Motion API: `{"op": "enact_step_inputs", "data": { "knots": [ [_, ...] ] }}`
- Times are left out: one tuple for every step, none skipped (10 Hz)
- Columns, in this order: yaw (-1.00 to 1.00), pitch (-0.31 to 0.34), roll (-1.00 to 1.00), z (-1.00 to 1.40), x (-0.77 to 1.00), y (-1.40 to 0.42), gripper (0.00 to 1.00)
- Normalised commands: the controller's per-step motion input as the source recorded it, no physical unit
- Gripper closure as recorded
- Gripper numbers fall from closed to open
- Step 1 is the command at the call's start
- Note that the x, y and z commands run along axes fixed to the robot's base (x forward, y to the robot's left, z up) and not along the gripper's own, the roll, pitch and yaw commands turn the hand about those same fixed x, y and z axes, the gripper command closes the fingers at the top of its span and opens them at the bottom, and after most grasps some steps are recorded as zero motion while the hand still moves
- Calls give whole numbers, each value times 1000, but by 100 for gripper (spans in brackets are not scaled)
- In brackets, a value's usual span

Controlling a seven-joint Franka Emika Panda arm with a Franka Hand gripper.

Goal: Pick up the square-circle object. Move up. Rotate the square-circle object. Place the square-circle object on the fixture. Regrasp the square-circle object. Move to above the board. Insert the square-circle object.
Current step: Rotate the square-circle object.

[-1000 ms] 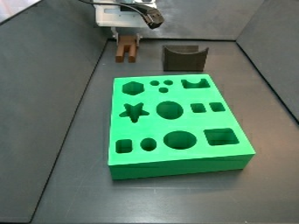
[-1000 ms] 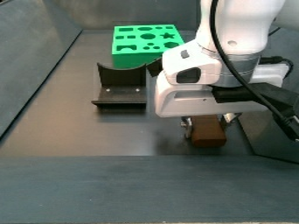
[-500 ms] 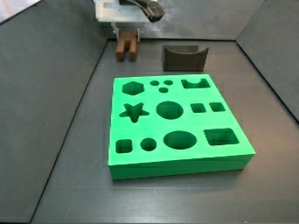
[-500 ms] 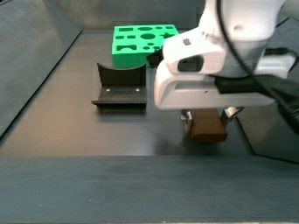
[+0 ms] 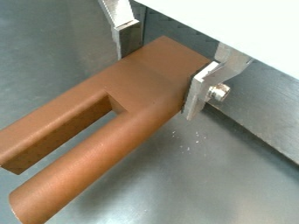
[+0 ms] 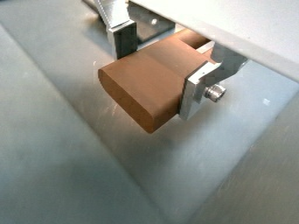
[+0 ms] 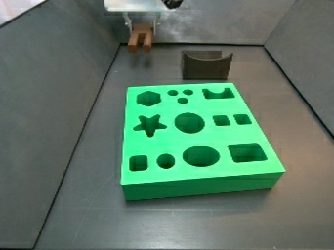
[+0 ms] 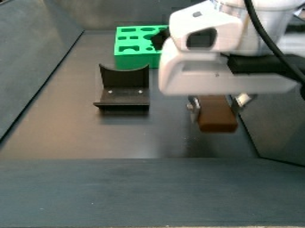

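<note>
The bench is seen as a dark grey floor carrying everything else. On it the board lies flat, a bright green slab with star, hexagon, round and square cutouts; in a side view it sits near and to the right of the arm's position. Beyond its far edge the fixture stands, a dark squat block with a notched top, well apart from the held piece.

The square-circle object is held clear of the bench, just under the white wrist housing, with nothing touching it but the gripper. In a wrist view its two prongs are shown – one flat-sided, one rounded – running out from a solid brown body. It is judged to be rigid and light, with a smooth matt surface that could slip if clamped loosely; nothing fragile is suggested. The flat sides of the solid body are judged the best place to grip, and that is where it is held.

The gripper is closed on that body, a silver finger pressed against each flat side. The arm is held near the far left corner in a side view, wrist pointing downward – the piece hangs below it with its prongs lying across the fingers' line.
</note>
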Motion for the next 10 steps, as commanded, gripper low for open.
{"op": "enact_step_inputs", "data": {
  "knots": [
    [8,8,27,541,268,-1000,100],
    [12,36,43,537,232,-1000,100],
    [17,58,70,526,162,-947,100],
    [19,61,83,429,99,-751,100],
    [23,66,104,291,29,-488,100],
    [23,66,123,154,-1,-225,100],
    [-1000,0,0,0,0,0,100],
    [-1000,0,-2,-26,13,30,100],
    [-1000,-2,-5,-25,14,32,100],
    [-1000,-2,-6,-20,18,26,100]
  ]
}}
